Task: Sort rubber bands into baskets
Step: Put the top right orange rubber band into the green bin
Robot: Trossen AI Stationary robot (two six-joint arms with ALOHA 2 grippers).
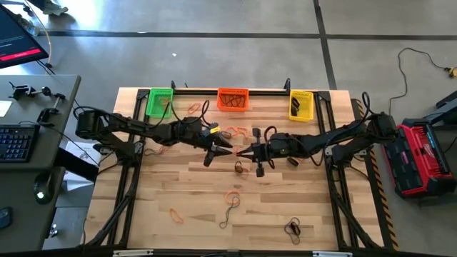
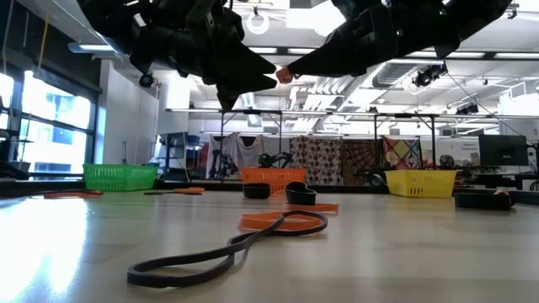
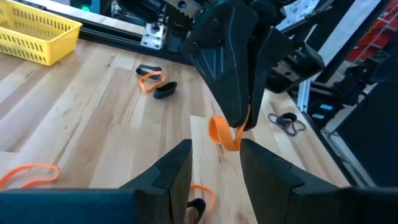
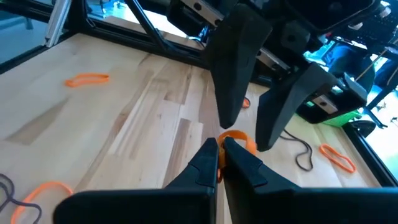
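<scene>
Both grippers meet above the middle of the table. My right gripper is shut on a small orange rubber band, held well above the wood. My left gripper faces it, open. Its two fingers stand on either side of the band's free loop; I cannot tell if they touch it. At the far edge stand the green basket, the orange basket and the yellow basket. Several more rubber bands lie loose on the wood, among them an orange one and a dark one. My right gripper pinches the orange rubber band between its two shut fingertips. A short loop sticks out past the tips. The fingers lie nearly level and point toward the table's left. The band is lifted clear of the table.
More bands lie near the orange basket, at the near left and at the near right, where a black tangle lies. A dark frame rail runs along the far edge. A desk with a keyboard stands left of the table.
</scene>
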